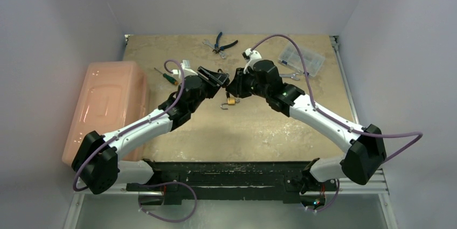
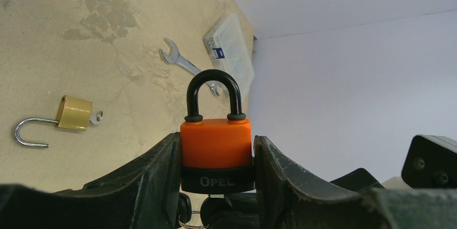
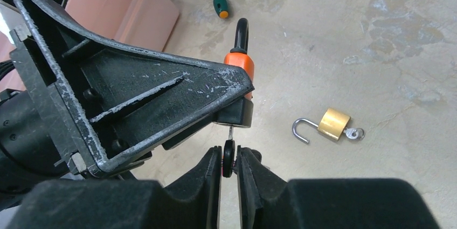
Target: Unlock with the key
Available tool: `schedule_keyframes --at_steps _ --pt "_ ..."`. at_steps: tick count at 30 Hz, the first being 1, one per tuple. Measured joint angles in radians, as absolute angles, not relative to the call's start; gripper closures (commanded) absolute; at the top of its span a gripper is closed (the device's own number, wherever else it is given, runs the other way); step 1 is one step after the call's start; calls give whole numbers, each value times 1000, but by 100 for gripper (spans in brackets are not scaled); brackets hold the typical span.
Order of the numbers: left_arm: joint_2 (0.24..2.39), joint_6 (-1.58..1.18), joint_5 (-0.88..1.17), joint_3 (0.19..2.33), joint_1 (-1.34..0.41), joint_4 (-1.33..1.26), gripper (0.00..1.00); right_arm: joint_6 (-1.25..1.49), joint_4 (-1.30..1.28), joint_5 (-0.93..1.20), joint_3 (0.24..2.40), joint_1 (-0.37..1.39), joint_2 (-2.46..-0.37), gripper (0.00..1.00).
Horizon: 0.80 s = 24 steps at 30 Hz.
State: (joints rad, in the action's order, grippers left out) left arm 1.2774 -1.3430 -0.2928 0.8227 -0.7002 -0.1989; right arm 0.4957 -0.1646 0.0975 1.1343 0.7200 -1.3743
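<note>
Top view: tan table (image 1: pixel 258 126), white walls. Both arms meet near middle. Gold lock (image 1: pixel 230 101) lies open on table, 6 o'clock from claws. Pink box (image 1: pixel 108 105) at 9 o'clock, pliers (image 1: pixel 222 43) at 12.

Left wrist view: left claw (image 2: pixel 215 156) squeezes orange lock (image 2: pixel 215 143) by sides, off table. Black loop up, closed.

Right wrist view: right claw (image 3: pixel 229 156) narrow, pinching black key (image 3: pixel 228 160) head. Key blade goes up into orange lock bottom.

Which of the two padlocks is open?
The brass padlock on the table: its shackle hangs open. The orange padlock in the left gripper is shut.
</note>
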Motion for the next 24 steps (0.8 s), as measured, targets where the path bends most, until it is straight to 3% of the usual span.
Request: schedule_keyframes --at_steps 4,24 --pt "1277 -1343 -292 823 -700 -193 100 490 -166 87 1134 727 -1386 100" --pt "1281 -1351 -281 823 -691 -194 100 484 -173 36 1156 739 -1402 100"
